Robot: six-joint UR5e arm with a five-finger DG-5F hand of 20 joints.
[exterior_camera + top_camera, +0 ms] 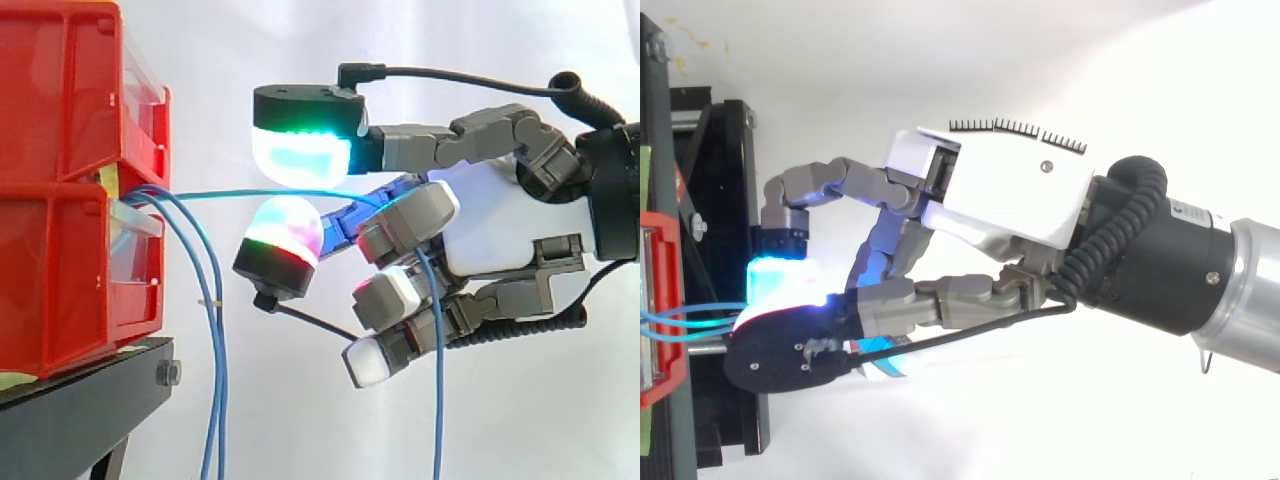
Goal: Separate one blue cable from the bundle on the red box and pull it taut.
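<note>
Two stacked red bins (60, 100) stand at the left on a black stand (90, 390). Blue cables come out from between them. One blue cable (260, 194) runs almost level and straight from the bins to my hand (490, 225). It passes behind a curled finger and then hangs down below the hand. Two other blue cables (213, 380) droop beside the bins. My hand is shut on the stretched cable, a little to the right of the bins. One glowing fingertip (300, 155) sits above the line and another below it. From above, my hand (1010, 195) reaches toward the red bin (662, 300), where the blue cables (690, 312) emerge.
A white curtain hangs behind everything. The black stand (720, 180) juts out under the bins toward my hand. The loose end of the held cable drops straight down under the hand.
</note>
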